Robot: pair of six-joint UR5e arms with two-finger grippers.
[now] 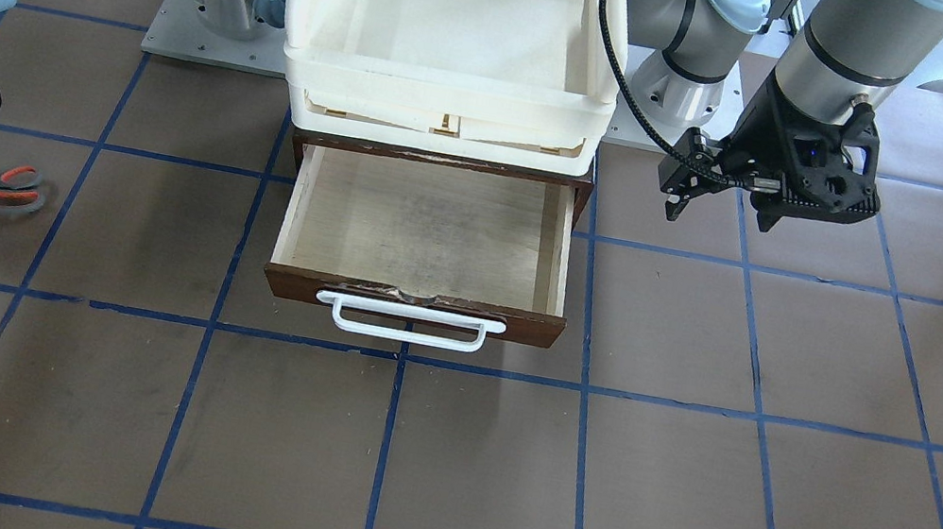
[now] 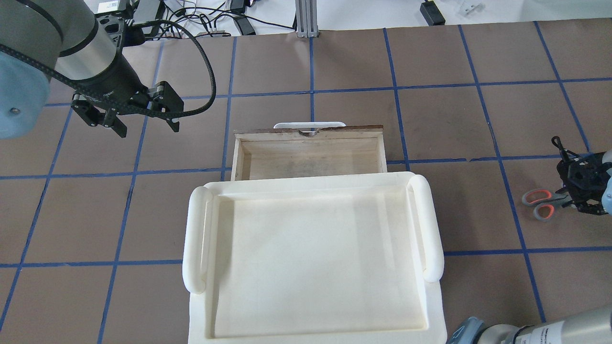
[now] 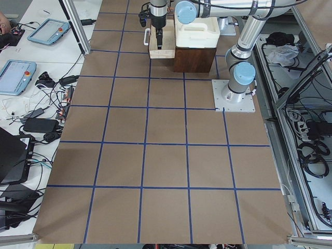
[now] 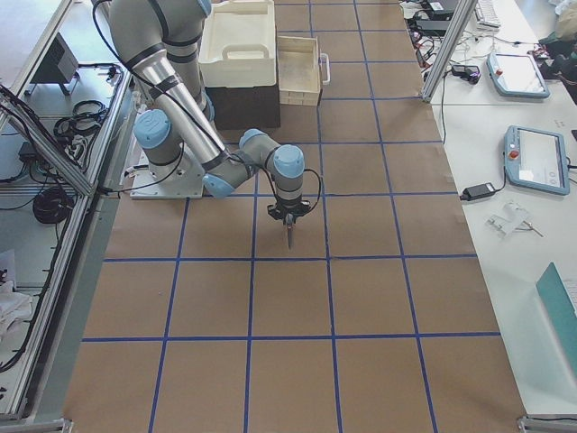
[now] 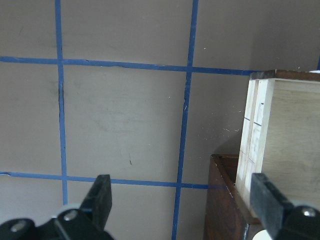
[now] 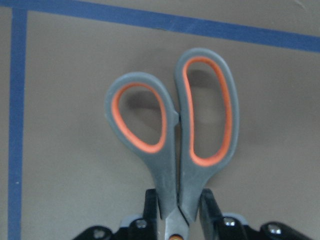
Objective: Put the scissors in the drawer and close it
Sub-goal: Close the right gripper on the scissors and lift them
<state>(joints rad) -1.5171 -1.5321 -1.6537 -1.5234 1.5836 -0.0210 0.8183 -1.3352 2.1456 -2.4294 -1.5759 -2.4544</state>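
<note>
right end effector grips scissors; grey oval loops.

We see a brown desk gridded with blue tape. White benches flank it, carrying tablets, loose cables and a dark laptop.
</note>
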